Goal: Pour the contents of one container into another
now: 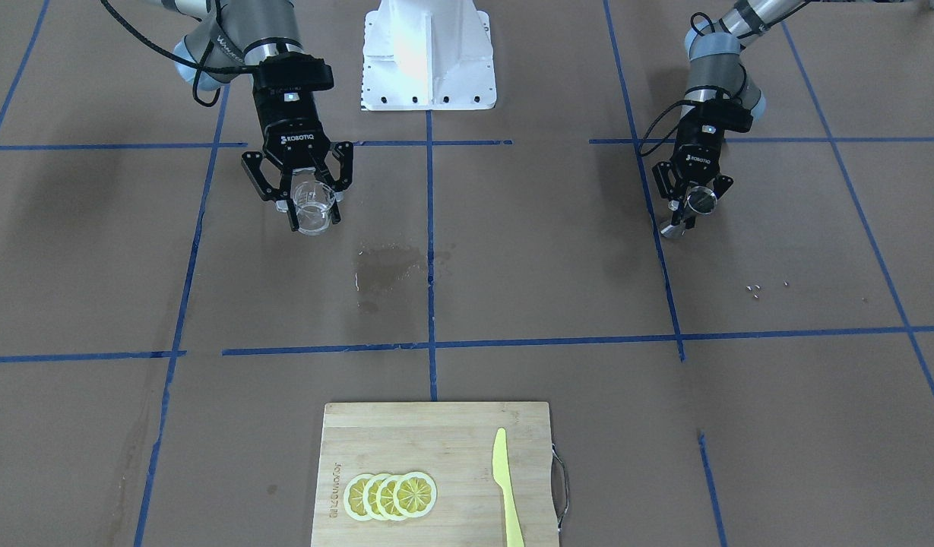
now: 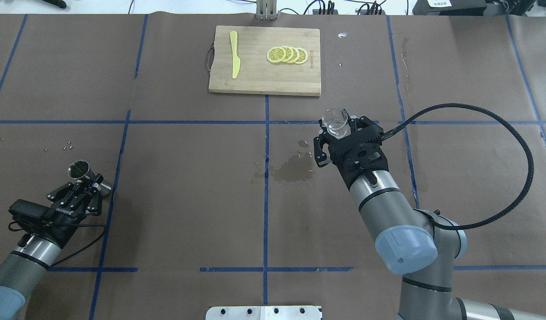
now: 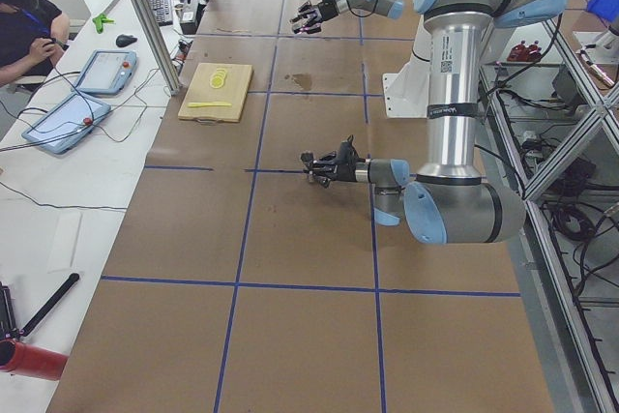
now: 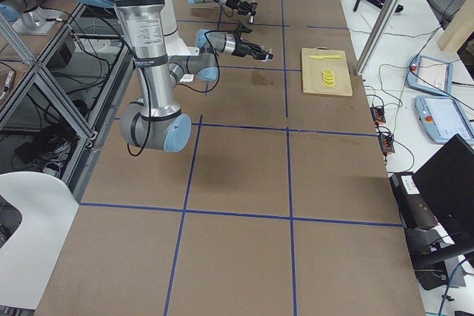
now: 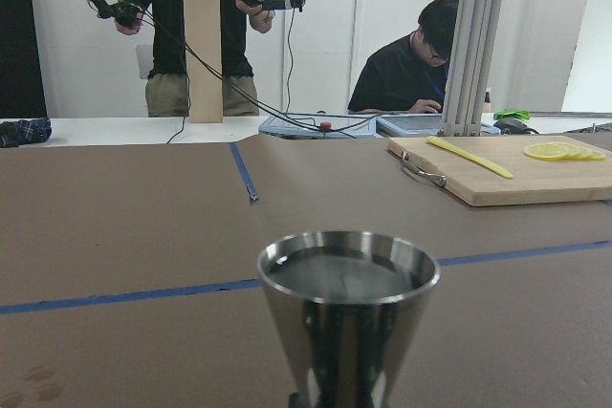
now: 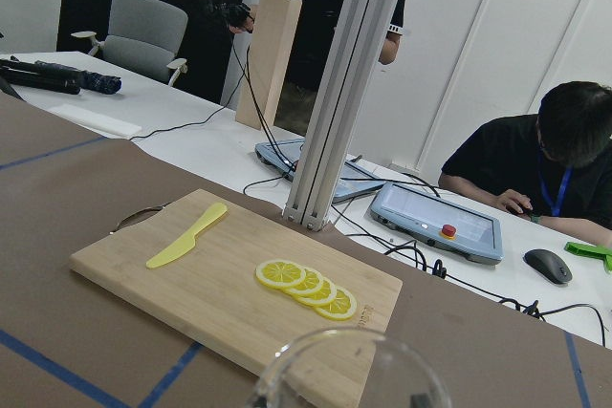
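Steadily keep the steel jigger [image 1: 700, 200] upright and level while lowering it to the table; let go only once it rests there. Holds jigger by the waist in clamped left tool [image 1: 687, 213], cup in closed right tool [image 1: 315, 220], well apart across a wet patch [image 1: 387, 267] on the counter [image 1: 512, 266].

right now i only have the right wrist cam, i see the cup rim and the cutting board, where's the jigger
observer: the left gripper holds the jigger by its waist, far across the table from the cup.
operator: anything in it
observer: yes, the left wrist view shows what looks like liquid up near its rim.
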